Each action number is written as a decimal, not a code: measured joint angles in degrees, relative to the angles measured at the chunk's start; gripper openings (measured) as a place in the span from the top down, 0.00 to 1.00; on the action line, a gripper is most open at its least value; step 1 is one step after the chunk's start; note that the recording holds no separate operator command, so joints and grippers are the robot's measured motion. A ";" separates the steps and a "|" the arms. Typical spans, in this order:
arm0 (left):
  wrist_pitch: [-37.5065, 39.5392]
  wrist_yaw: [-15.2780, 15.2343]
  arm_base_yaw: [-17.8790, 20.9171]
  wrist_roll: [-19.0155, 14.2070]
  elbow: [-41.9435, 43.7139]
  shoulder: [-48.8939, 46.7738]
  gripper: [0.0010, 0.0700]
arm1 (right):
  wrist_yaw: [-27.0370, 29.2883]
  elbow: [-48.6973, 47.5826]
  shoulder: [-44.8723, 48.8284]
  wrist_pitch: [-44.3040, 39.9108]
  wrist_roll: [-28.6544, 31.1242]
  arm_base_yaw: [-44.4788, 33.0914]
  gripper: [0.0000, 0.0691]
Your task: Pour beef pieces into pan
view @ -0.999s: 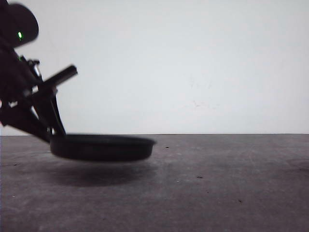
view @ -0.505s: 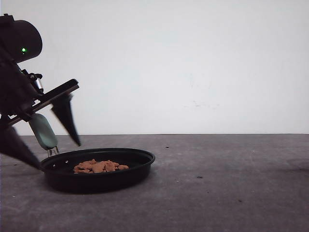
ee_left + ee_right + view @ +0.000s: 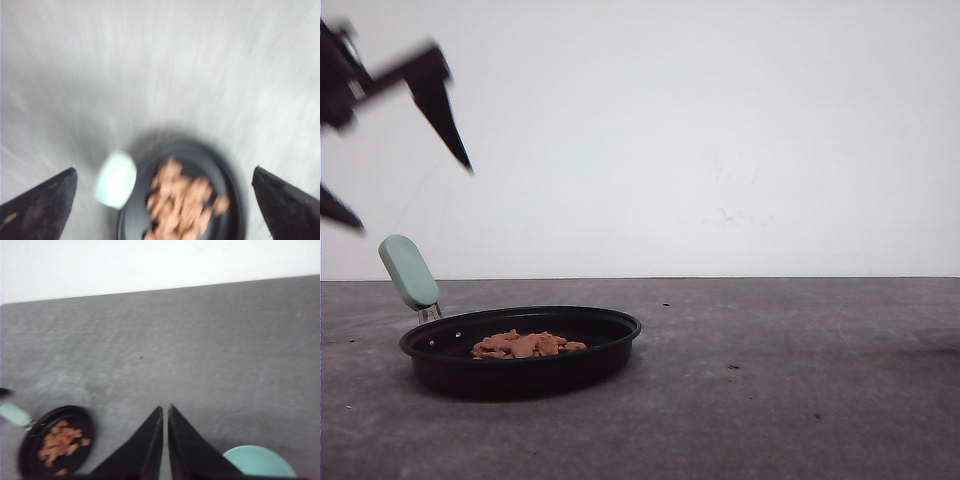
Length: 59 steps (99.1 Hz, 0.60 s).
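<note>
Beef pieces sit in a heap inside the pan, slightly toward the handle side of centre; none seen on the surface around it. Pan rests flat on the surface, mint handle sticking up and out at its left. Pour looks done, judging by how things lie.

Risks from here, as a guess: left hand is high above the pan w/ one finger pointing down roughly over the handle. If it drops or swings low it could clip the handle and tip or spin the pan, spilling meat over the low rim. Left wrist view is heavily motion-blurred, so the arm is prob moving fast; a quick sweep near the handle is the main hazard. Pan is shallow, so even a small knock could throw pieces out.

Left hand: spread wide, fingers well apart, nothing between them, touching nothing. In left wrist view the pan and handle lie below, between the two fingertips but well clear of them.

Right hand: fingers pressed together, tips nearly meeting, holding nothing. It hangs over bare surface between the pan and a teal bowl, apart from both. Bowl contents can't tell, mostly cut off by frame edge.
</note>
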 joint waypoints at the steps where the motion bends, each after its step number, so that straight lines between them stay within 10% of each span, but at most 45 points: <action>1: -0.11 -0.42 0.11 0.04 0.00 -0.92 0.01 | 0.31 0.00 -0.07 0.24 -0.35 0.00 0.98; 15: -1.84 -6.12 0.42 3.34 0.07 -14.49 0.07 | 2.40 -0.33 -2.29 4.94 -6.54 0.00 0.98; 36: -7.48 -13.00 0.37 16.06 0.17 -33.86 0.87 | 7.85 -8.46 -12.61 15.06 -11.23 0.00 0.98; 59: -11.74 -18.14 0.37 23.85 -9.97 -55.10 0.97 | 10.86 -29.83 -29.86 17.27 -12.35 0.00 0.98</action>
